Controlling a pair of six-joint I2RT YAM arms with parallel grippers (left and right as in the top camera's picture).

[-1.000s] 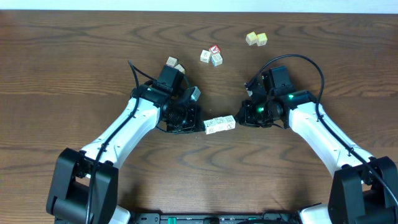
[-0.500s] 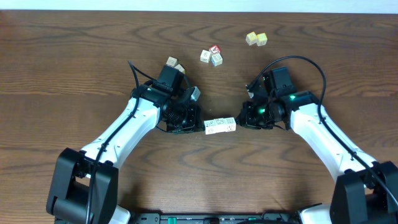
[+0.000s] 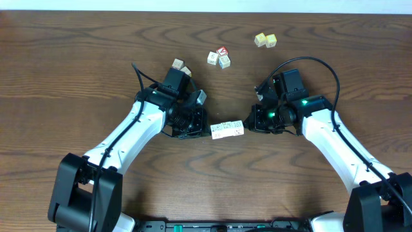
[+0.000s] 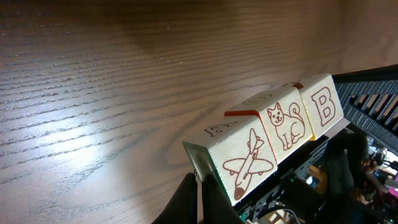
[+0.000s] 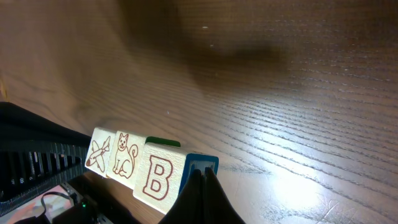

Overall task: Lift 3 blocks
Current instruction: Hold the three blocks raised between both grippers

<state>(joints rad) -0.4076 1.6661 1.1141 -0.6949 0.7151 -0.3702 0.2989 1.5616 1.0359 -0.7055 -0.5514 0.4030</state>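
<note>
Fingers (image 4: 186, 202) of the left gripper (image 3: 208, 131) are pressed fully together, with nothing between them, and the right gripper (image 3: 248, 125) is closed in the same way. Each closed tip touches one end of the row of three blocks (image 3: 227, 129), which is held above the table (image 3: 77, 58) between the two arms, a little below the middle of the overhead view. I think the closed fingers serve as stiff pushers: the two arms squeeze the row from both ends, so friction can carry all three blocks together. The row is already off the wood.

From the wrist cameras the blocks are equal whitish wooden cubes, face against face in a straight line. Reddish-brown drawings show on them: a plane (image 4: 249, 163), a cat (image 4: 286, 127) and the letter B (image 4: 323, 104). The B block (image 5: 158, 177) has a blue end face.
</note>
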